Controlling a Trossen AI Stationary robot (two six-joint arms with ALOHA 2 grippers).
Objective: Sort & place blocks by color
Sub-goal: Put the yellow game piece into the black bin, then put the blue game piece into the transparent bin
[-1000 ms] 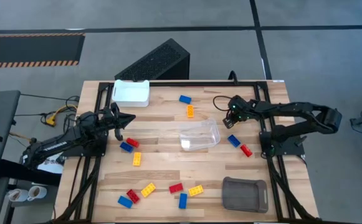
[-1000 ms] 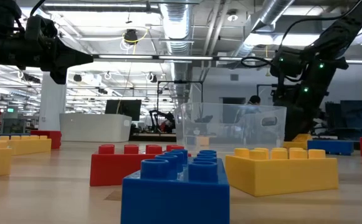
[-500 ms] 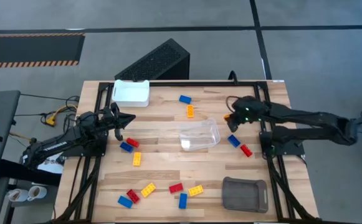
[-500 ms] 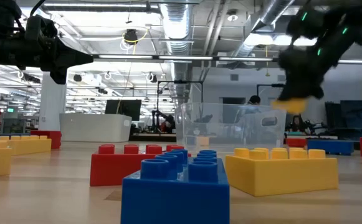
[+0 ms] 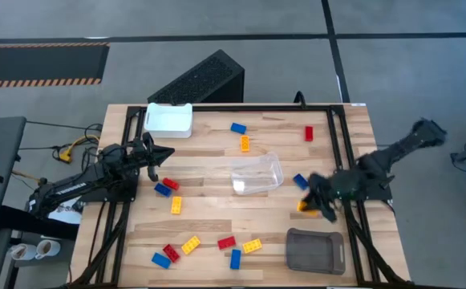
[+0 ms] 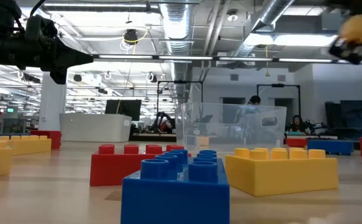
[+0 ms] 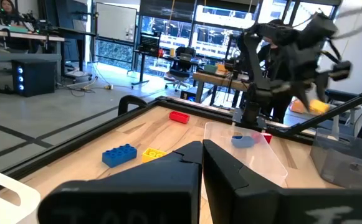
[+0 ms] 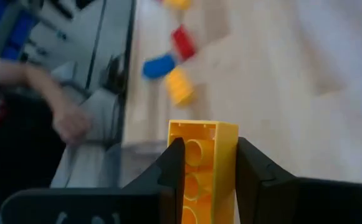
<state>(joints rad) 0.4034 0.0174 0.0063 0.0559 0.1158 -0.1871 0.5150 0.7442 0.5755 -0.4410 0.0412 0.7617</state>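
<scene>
Red, blue and yellow blocks lie scattered on the wooden table (image 5: 216, 221): several near the front edge around (image 5: 226, 242), a few at the far side around (image 5: 245, 144), a red one (image 5: 309, 133) at the far right. My right gripper (image 5: 309, 207) is at the right, just beyond the grey tray (image 5: 314, 249). It is shut on a yellow block (image 8: 202, 155), which shows high up in the low view (image 6: 361, 30). My left gripper (image 5: 154, 154) waits at the left edge, shut and empty (image 7: 201, 155). My right gripper pinches the yellow block between its two fingers (image 8: 170, 167), one on each of two opposite sides (image 8: 230, 146). The block lies along the fingers and sticks out past their tips. The fingers slant downward. The block is lifted clear of the table.
A clear container (image 5: 257, 174) sits mid-table and a white tray (image 5: 168, 119) at the far left corner. A blue block (image 5: 300, 181) lies just beyond my right gripper. A person's hand (image 8: 65, 121) shows past the table edge in the right wrist view.
My right gripper, shut on the yellow block, has swung from the far right part of the table toward the near edge and the grey tray. It has risen and turned on the way. The block has gone with it, clear of the table.
</scene>
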